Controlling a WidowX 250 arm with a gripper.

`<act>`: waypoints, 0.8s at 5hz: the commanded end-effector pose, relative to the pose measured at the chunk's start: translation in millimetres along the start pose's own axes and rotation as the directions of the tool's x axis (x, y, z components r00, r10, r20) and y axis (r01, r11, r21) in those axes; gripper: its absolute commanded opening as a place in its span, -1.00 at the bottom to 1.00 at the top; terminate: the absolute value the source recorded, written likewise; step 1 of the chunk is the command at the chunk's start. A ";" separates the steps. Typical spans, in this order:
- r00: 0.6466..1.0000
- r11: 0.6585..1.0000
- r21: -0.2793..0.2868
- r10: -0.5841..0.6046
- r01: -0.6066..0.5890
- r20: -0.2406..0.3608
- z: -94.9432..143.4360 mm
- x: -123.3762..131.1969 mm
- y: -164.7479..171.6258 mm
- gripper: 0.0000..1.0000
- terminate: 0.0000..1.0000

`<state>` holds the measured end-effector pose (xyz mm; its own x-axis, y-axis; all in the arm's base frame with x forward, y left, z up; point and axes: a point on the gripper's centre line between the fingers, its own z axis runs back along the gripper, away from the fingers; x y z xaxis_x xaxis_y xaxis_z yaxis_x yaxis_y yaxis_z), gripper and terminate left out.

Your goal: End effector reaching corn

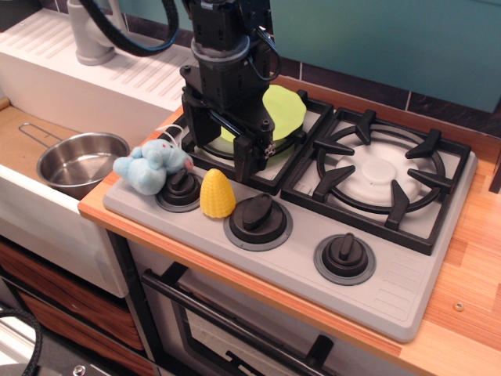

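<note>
The corn (217,193) is a small bright-yellow cob standing upright on the grey stove front, between two black knobs. The end effector (221,153) is a black boxy gripper with a grey collar and thick cables. It hangs over the left burner grate, just behind and slightly above the corn. Its two fingers point down and stand apart, open and empty. One finger (247,158) is right of the corn's line, the other (194,139) is left of it. The gripper does not touch the corn.
A light-blue plush toy (152,164) lies left of the corn against a knob (180,188). A flat yellow-green disc (275,113) lies on the left burner behind the gripper. A steel pot (80,163) sits in the sink at left. More knobs (258,215) line the stove front.
</note>
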<state>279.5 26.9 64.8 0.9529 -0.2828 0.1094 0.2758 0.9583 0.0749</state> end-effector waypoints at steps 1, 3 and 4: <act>0.999 0.999 0.034 -0.014 0.012 0.050 -0.5 -5.3 -4.7 1.00 -1.00; 0.998 1.000 0.020 -0.003 0.002 0.058 -1.7 -11.3 -8.6 1.00 -1.00; 0.998 1.000 0.015 -0.006 0.005 0.060 -1.7 -11.9 -6.7 1.00 -1.00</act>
<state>261.3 23.7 48.3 0.9477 -0.2931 0.1266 0.2854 0.9554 0.0760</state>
